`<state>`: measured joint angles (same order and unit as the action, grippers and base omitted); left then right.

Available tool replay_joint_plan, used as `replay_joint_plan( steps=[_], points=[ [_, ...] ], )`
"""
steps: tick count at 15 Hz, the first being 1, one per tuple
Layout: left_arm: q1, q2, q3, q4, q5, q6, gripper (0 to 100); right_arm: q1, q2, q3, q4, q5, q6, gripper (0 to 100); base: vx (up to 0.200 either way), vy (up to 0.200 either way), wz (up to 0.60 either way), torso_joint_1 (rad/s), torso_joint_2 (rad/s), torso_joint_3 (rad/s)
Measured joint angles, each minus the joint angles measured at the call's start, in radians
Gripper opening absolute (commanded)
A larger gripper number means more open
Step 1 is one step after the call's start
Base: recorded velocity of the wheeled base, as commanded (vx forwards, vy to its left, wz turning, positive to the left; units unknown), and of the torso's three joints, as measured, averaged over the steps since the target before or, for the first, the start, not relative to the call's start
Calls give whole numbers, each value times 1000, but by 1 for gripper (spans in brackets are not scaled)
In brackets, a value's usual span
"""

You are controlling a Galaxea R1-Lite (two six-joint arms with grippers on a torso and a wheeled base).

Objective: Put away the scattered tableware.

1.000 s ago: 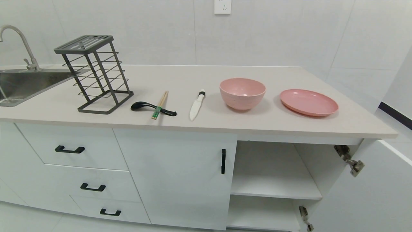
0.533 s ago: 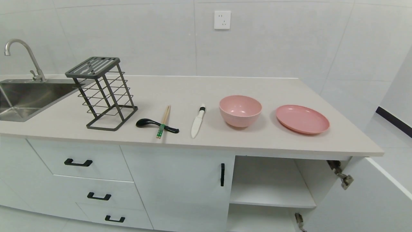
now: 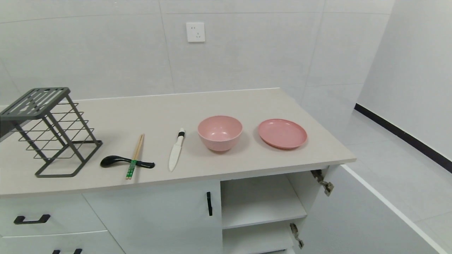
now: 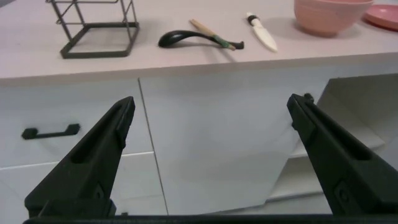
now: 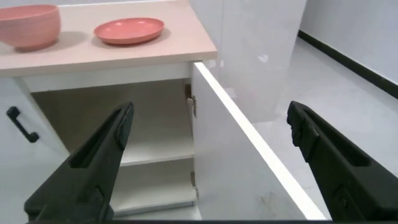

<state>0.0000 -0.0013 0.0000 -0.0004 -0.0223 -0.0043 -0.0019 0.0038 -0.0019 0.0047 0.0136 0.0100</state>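
On the beige countertop (image 3: 219, 102), tableware lies in a row near the front edge: black spoon (image 3: 122, 161) with chopsticks (image 3: 135, 155) laid across its handle, touching; white knife (image 3: 176, 150) beside them, apart, its black collar toward the wall; pink bowl (image 3: 219, 132) upright, near the knife; pink plate (image 3: 282, 133) just beside the bowl, not touching, closest to the counter's end

Dark wire rack (image 3: 49, 130) stands to the robot's left of the spoon, near it

Below bowl and plate: cabinet compartment with its door (image 3: 356, 218) swung open and a white shelf (image 3: 259, 201) inside. Next to it a closed door with a black handle (image 3: 209, 203)

Wall socket (image 3: 195, 32) on the tiles above the counter

Left gripper (image 4: 211, 109): fingers spread wide, nothing between them, held lower than the counter top, facing the closed door

Right gripper (image 5: 208, 115): fingers spread wide, nothing between them, facing the open compartment and the edge of the open door
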Motion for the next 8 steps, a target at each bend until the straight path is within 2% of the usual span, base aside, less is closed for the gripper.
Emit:
replay_joint_plan(
  steps=[3, 5, 6, 8],
  points=[
    [0, 0, 0, -1, 1, 0, 100, 0, 0, 0, 1, 0, -1, 100, 0, 0, 0, 0, 0, 0],
    [0, 0, 0, -1, 0, 1, 100, 0, 0, 0, 1, 0, -2, 100, 200, 0, 0, 5, -2, 5],
    [0, 0, 0, -1, 0, 1, 100, 0, 0, 0, 2, 0, -2, 100, 200, 200, 0, -12, -7, 7],
    [0, 0, 0, -1, 1, 0, 100, 1, 0, 0, 1, 0, -2, 100, 0, 0, 0, 0, 0, 0]
  ],
)
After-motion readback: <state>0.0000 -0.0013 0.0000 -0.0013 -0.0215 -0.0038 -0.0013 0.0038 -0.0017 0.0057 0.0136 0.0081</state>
